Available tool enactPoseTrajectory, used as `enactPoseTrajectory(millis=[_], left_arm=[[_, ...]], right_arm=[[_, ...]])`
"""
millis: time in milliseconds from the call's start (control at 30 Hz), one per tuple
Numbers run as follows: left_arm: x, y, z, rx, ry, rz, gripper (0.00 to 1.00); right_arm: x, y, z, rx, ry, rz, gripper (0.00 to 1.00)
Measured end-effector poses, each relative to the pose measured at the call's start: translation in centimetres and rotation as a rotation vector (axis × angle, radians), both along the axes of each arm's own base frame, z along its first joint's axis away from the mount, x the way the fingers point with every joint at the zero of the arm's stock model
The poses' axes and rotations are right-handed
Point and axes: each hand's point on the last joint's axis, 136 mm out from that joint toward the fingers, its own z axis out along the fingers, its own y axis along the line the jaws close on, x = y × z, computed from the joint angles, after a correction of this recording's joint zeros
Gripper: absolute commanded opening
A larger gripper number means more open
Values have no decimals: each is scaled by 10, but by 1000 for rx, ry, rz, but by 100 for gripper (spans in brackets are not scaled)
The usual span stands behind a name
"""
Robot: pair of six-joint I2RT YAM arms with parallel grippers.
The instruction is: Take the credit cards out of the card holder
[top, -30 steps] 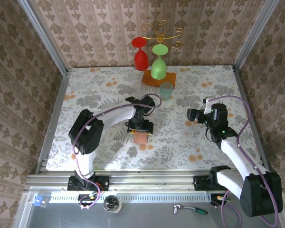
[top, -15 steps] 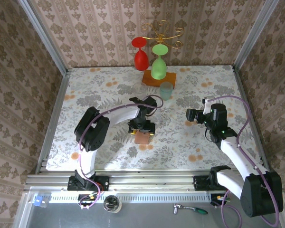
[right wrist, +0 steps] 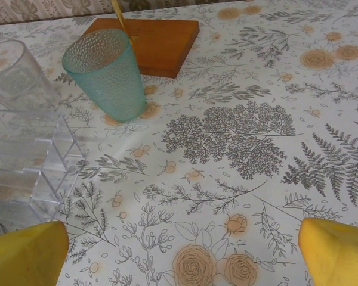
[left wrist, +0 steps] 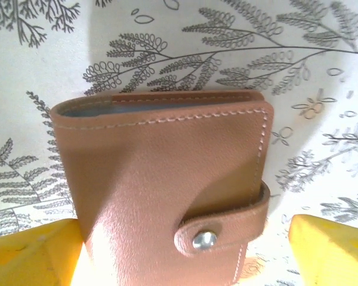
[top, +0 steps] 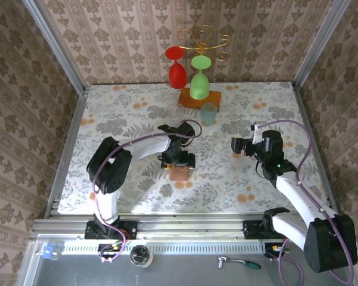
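The card holder [left wrist: 161, 179] is a tan leather wallet lying flat on the floral tablecloth, folded shut with its snap strap fastened. In the top view the card holder [top: 179, 173] lies near the table's middle. My left gripper [top: 178, 159] hovers right over it, open. Its yellow fingers [left wrist: 30, 256] straddle the holder; the left one is at the holder's edge and the right one stands apart from it. The credit cards are hidden inside. My right gripper [top: 237, 145] is open over bare cloth to the right, nothing between its fingers [right wrist: 337, 250].
A teal cup [right wrist: 113, 74] and a clear glass [right wrist: 18, 74] stand at the back, by an orange-brown wooden block [right wrist: 155, 42] that carries a gold stand with red [top: 176, 68] and green [top: 198, 80] goblets. A clear acrylic rack [right wrist: 30, 167] sits left of my right gripper.
My left gripper's fingers have spread a little wider over the holder. My right gripper has drifted slightly left. The holder has stayed in place.
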Motion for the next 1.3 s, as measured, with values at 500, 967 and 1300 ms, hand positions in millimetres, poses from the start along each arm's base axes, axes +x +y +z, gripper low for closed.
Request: enactPoseTrajectory(millis=[500, 967, 1300], left_arm=[[3, 12, 18, -119, -38, 39, 82], [-15, 27, -6, -250, 6, 86, 72], [-17, 18, -3, -323, -18, 107, 63]], right_arm=[[-19, 58, 14, 58, 73, 90, 93], [-44, 138, 24, 154, 207, 198, 92], [-55, 145, 20, 148, 242, 198, 91]])
